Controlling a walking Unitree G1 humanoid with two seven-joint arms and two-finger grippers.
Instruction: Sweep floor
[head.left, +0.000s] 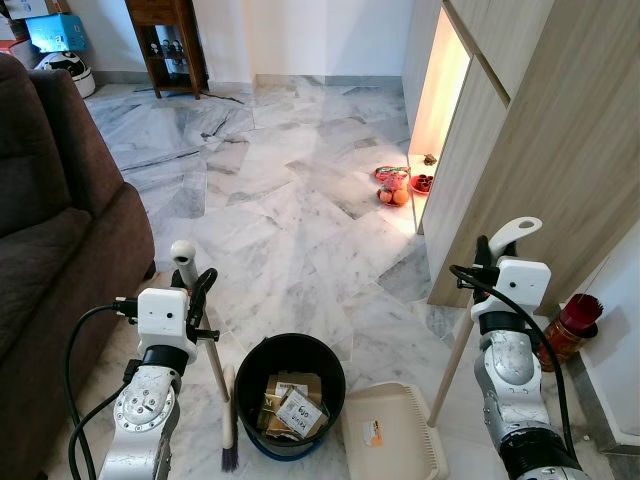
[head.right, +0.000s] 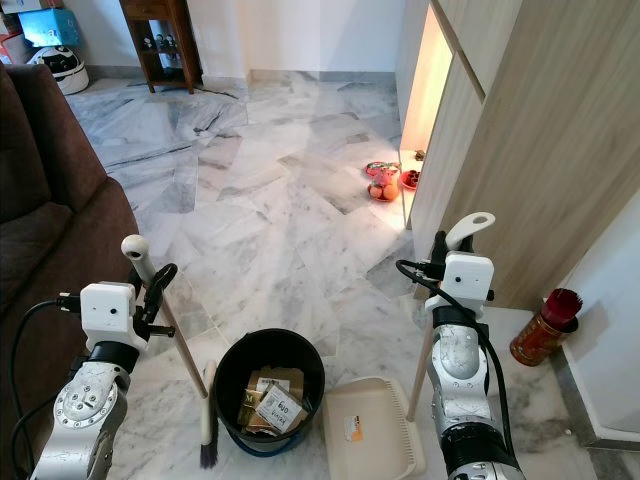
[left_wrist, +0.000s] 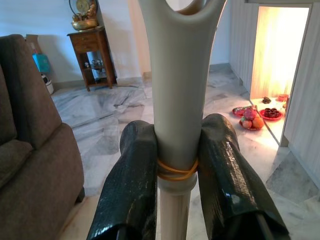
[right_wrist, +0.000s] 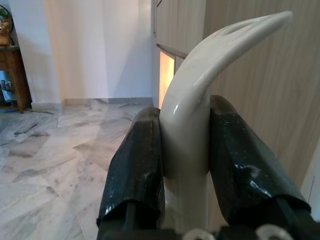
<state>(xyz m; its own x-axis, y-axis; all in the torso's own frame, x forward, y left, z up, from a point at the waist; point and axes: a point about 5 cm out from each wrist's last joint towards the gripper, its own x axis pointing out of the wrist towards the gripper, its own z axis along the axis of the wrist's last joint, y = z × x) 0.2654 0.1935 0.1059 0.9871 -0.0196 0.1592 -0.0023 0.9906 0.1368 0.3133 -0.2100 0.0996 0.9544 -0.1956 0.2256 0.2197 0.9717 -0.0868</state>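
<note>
Unreadable labels in bin (head.left: 290, 352), broom (head.left: 200, 330) & dustpan (head.left: 392, 432) gripped

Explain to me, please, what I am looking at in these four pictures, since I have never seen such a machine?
It is a humanoid robot tidying a home. The two wide pictures come from its head, looking down at a marble floor. The two close-ups come from cameras on its wrists. The left claw grips a broom; the right claw grips the handle of a dustpan. Between them stands a black bucket holding boxes. A brown sofa is on its left, a wooden cabinet on its right.
</note>
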